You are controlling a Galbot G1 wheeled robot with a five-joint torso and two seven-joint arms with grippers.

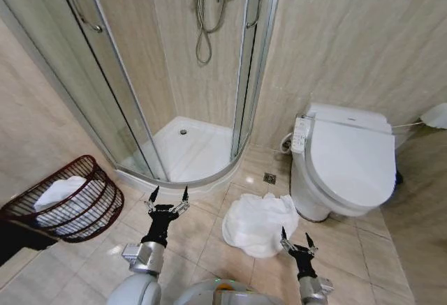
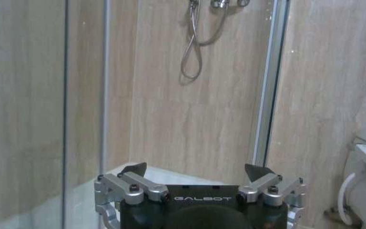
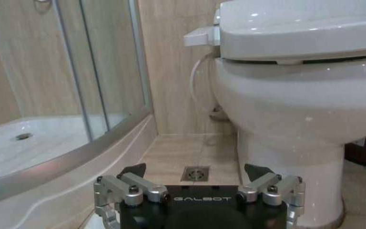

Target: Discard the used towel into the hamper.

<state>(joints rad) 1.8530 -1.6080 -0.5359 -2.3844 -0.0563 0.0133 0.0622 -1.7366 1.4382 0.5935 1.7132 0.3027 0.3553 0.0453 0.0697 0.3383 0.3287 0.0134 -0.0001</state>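
Towel (image 1: 260, 224) lies crumpled on the floor beside the toilet (image 1: 346, 162). Left gripper (image 1: 168, 197) and right gripper (image 1: 295, 239) hover, fingers spread (both empty). Hamper (image 1: 98, 211) sits well left.

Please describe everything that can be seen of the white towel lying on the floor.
The towel is white, soft-looking cloth, crumpled into a loose heap with folds, lying flat on the beige floor tiles. It sits just in front of the toilet base, its far edge close to or touching it, near the floor drain. The right claw is open beside its near edge; nothing grips it.
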